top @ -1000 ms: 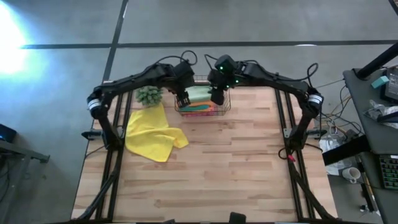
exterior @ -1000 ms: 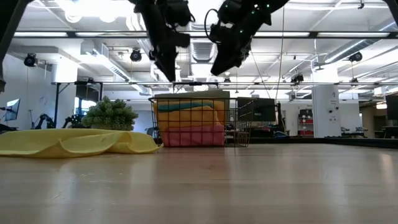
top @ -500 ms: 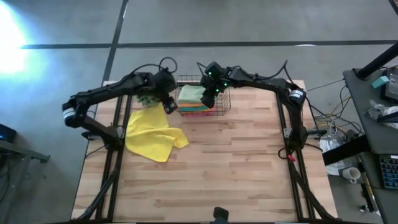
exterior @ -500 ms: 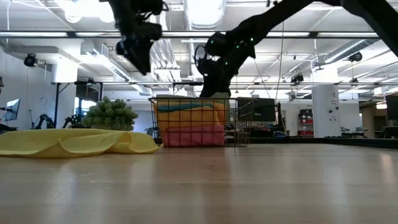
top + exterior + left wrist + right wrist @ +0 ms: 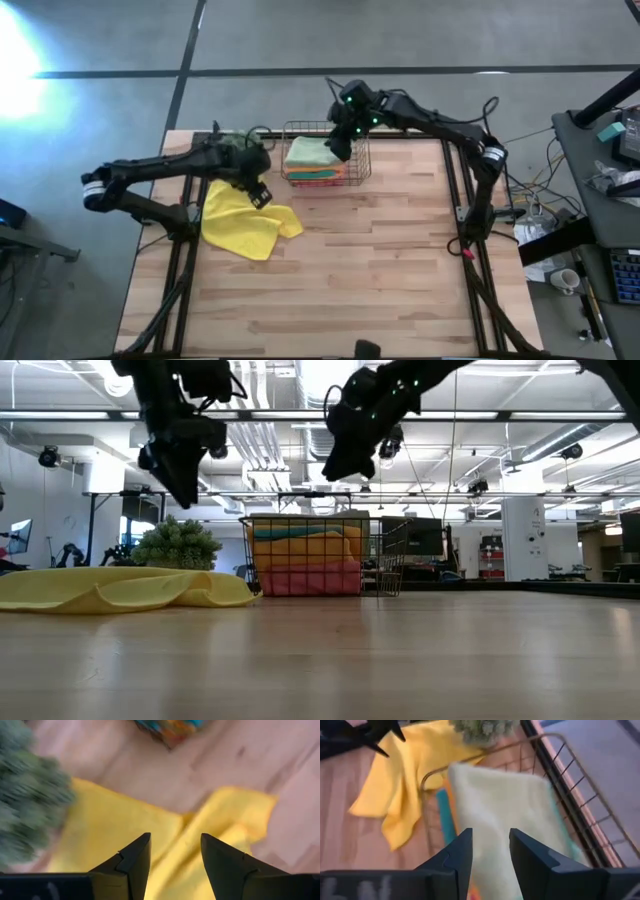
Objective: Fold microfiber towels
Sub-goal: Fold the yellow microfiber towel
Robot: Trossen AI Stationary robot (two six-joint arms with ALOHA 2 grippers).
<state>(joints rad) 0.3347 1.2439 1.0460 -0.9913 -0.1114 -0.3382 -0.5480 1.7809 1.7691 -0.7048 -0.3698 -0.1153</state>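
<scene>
A yellow towel lies crumpled on the table at the left; it also shows in the low view and the left wrist view. My left gripper is open and empty above its far part. A copper wire basket at the far middle holds a stack of folded towels, pale sage green on top, with teal, orange and pink edges below. My right gripper is open and empty above the basket.
A small spiky green ball plant stands at the far left, beside the yellow towel and the basket. The wooden tabletop stretches toward the near and right edges. Black frame rails run along both sides of the table.
My left gripper has gone from the basket toward the table's left and near side, and down, and now hangs over the yellow towel. My right gripper dipped toward the basket's stack and has risen again. The towels have kept still.
</scene>
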